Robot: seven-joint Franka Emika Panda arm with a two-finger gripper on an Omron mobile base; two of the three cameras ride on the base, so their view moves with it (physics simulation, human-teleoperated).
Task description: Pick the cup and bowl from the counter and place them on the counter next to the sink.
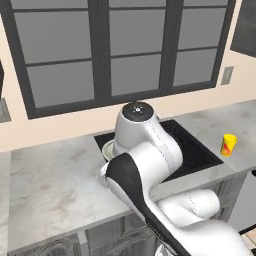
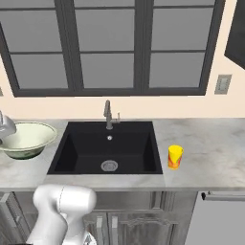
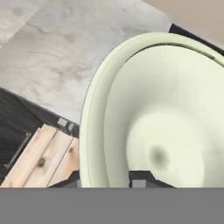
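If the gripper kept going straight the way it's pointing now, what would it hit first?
The gripper is already closed on the rim of the wide, pale cream-white bowl. Beyond that rim, the line seems to run to the marbled grey-beige counter, though depth is unclear.

Bowl [image 1: 107, 148] mostly hidden behind the arm [image 1: 145, 150], sink [image 1: 200, 152] partly too.

The bowl [image 2: 26, 139] is showing pale cream-white with a faint green tint, plain; the cup [image 2: 175, 156] is glowing yellow with a red-orange mark; the counter [image 2: 210, 148] is looking light grey-beige and marbled; the sink [image 2: 105, 146] is sitting black, its drain metal-grey
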